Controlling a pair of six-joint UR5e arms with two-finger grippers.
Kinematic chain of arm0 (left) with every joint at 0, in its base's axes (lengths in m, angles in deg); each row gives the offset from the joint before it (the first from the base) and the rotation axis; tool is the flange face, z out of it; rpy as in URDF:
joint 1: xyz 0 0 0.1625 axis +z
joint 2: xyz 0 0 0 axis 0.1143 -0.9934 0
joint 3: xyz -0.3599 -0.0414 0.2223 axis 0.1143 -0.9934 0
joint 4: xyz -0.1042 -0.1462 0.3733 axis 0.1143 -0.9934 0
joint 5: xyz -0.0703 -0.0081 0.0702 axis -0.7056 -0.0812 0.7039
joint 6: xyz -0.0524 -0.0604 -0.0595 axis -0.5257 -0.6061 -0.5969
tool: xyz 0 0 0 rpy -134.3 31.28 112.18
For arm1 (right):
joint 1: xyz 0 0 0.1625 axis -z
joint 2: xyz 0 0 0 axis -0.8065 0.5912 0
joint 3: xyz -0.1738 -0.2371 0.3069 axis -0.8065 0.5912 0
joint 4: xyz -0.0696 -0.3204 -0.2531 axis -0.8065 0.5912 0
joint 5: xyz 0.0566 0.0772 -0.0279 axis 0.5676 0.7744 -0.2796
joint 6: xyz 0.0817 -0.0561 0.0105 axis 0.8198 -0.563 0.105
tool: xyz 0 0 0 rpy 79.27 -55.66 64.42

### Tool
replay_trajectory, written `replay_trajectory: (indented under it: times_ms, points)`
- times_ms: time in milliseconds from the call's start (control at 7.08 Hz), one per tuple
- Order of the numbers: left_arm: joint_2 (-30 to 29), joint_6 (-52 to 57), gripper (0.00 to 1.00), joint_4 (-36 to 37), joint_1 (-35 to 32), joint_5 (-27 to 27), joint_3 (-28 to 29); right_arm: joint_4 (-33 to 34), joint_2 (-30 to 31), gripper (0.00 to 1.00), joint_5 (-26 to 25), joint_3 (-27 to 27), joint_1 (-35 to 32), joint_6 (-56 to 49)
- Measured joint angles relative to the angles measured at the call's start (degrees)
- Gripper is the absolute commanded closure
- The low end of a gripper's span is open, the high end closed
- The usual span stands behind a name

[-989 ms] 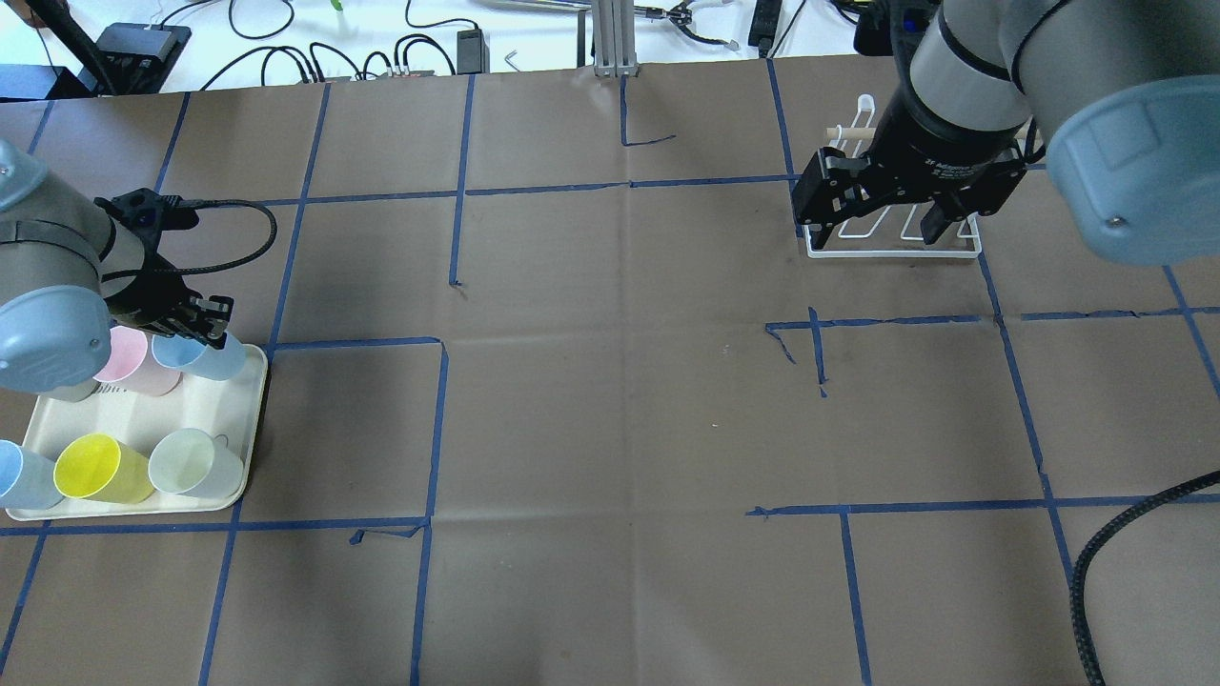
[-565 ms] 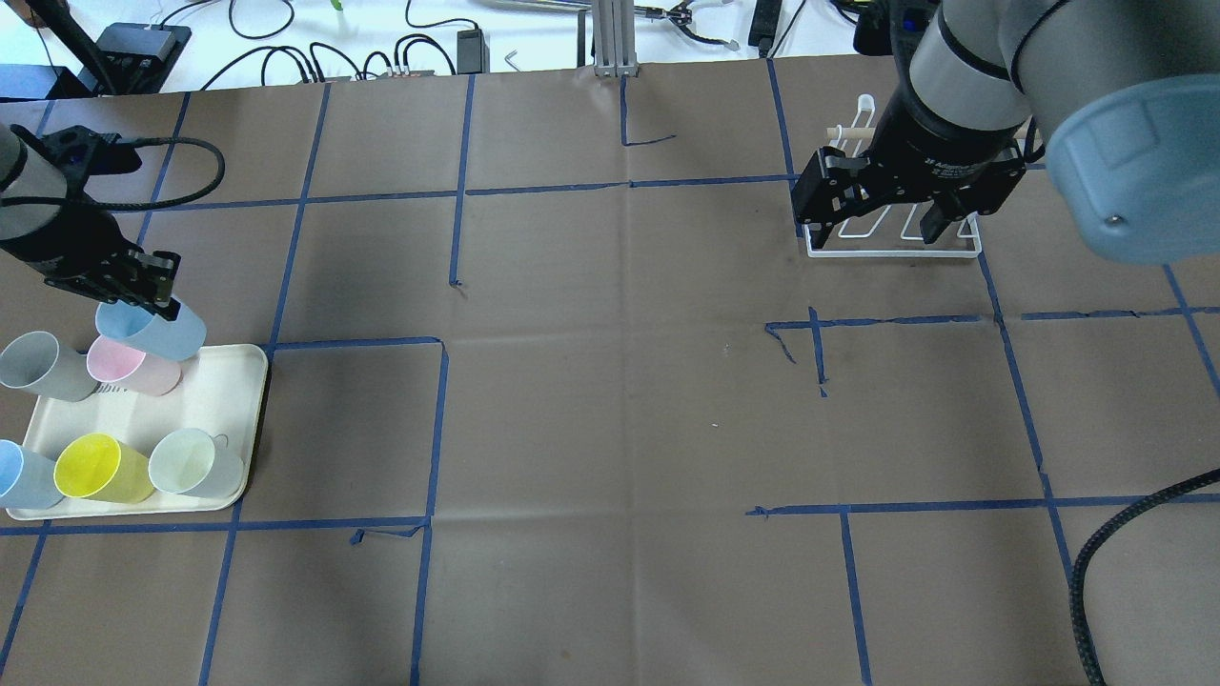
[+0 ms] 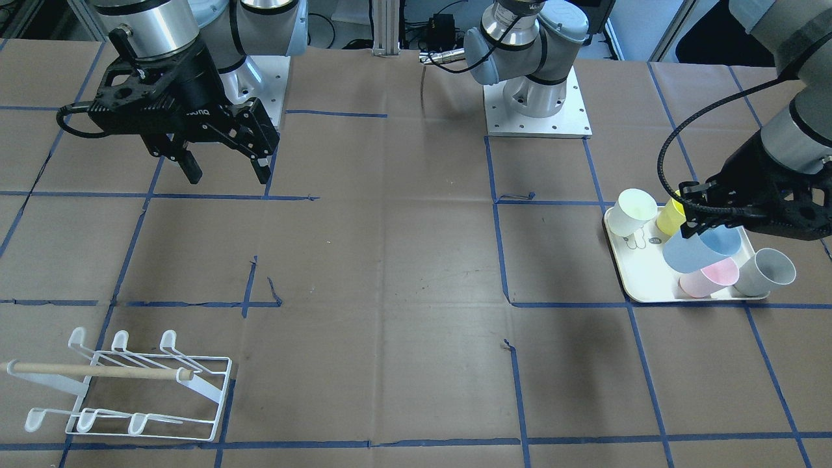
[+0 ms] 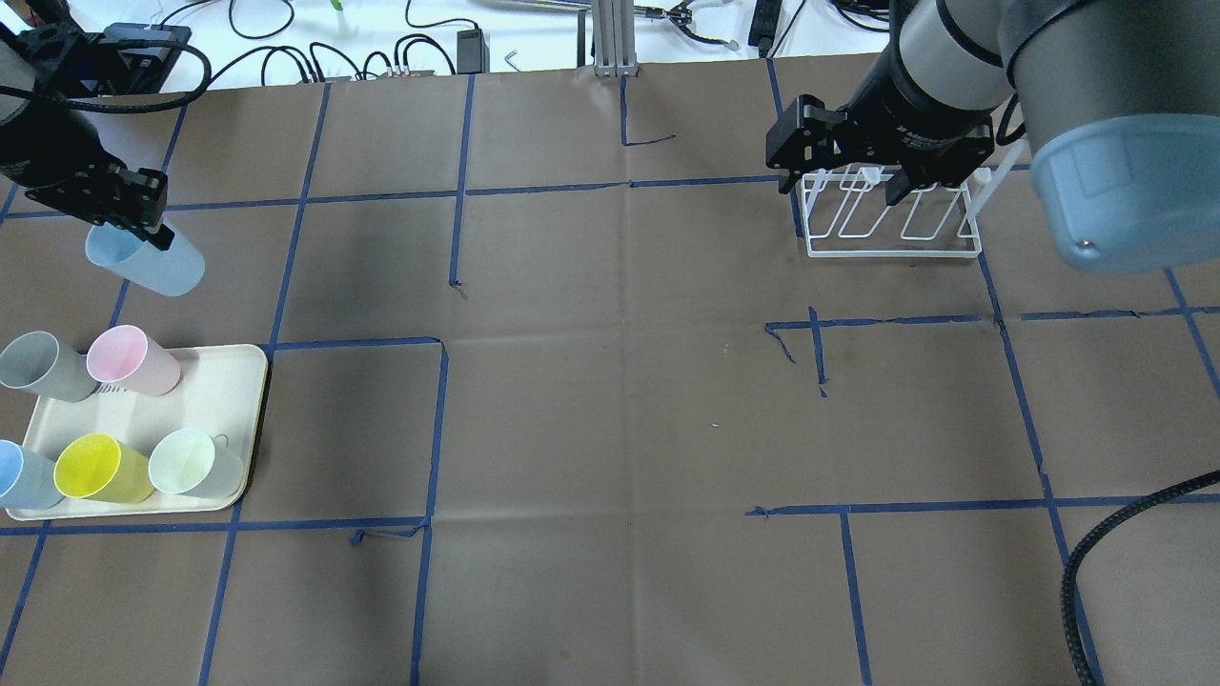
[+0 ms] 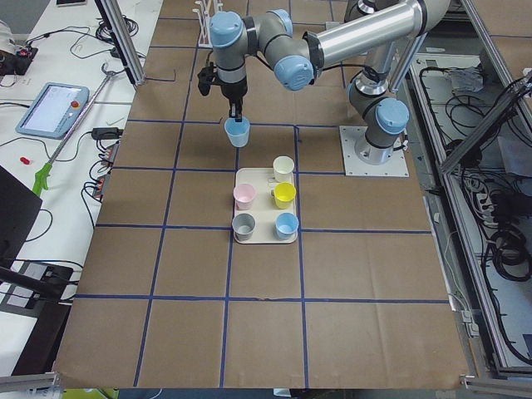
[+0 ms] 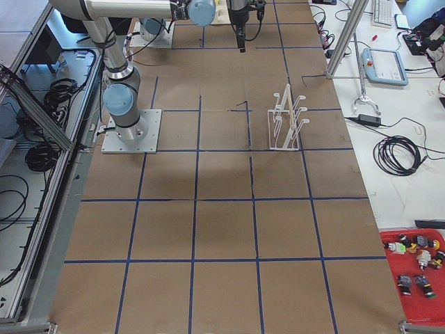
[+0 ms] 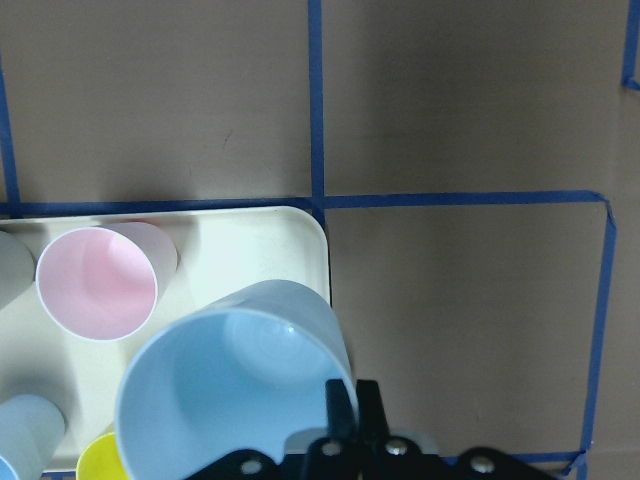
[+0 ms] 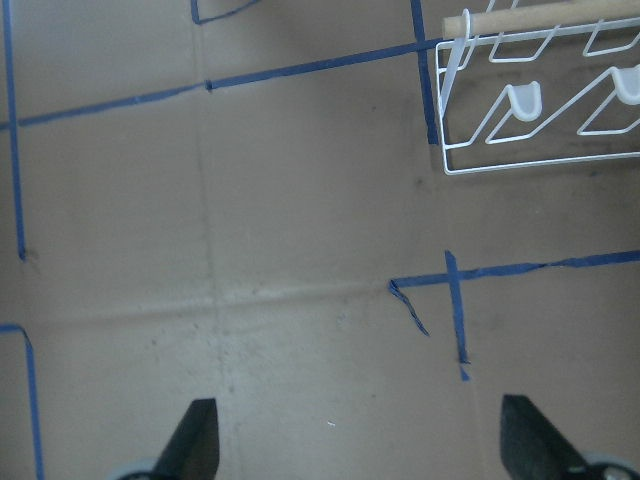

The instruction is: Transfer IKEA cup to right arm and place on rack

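Observation:
My left gripper (image 4: 135,221) is shut on the rim of a light-blue cup (image 4: 148,262) and holds it in the air beyond the far edge of the cream tray (image 4: 233,381). The cup also shows in the front view (image 3: 699,250), the left side view (image 5: 238,131) and the left wrist view (image 7: 230,385), with one finger inside the rim. My right gripper (image 4: 843,186) is open and empty, hovering at the left far side of the white wire rack (image 4: 891,233). The rack shows in the front view (image 3: 130,390) and the right wrist view (image 8: 540,110).
On the tray stand a pink cup (image 4: 133,360), a grey cup (image 4: 43,367), a yellow cup (image 4: 100,469), a pale green cup (image 4: 195,462) and another blue cup (image 4: 21,474). Brown paper with blue tape lines covers the table. Cables lie along the far edge.
My left gripper has lifted the light-blue cup off the tray and carried it up and toward the table's far side. My right gripper has risen and shifted slightly left over the rack, still open.

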Motion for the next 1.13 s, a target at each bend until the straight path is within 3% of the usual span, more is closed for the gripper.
replay_trajectory:
  times_ms: [283,707,1130]
  points:
    - [-0.7,1.5,1.0,8.3,-3.3,-9.6,-1.0,12.0,0.4,0.0,3.8,-5.3,-0.2,17.1]
    - [-0.1,4.3,0.99,20.1,-5.1,-31.0,-5.5,33.7,2.0,0.0,11.1,-15.7,-0.3,36.9]
    - [1.2,7.9,0.96,38.9,-7.1,-45.2,-12.9,67.3,2.3,0.0,15.0,-32.1,-0.3,55.3]
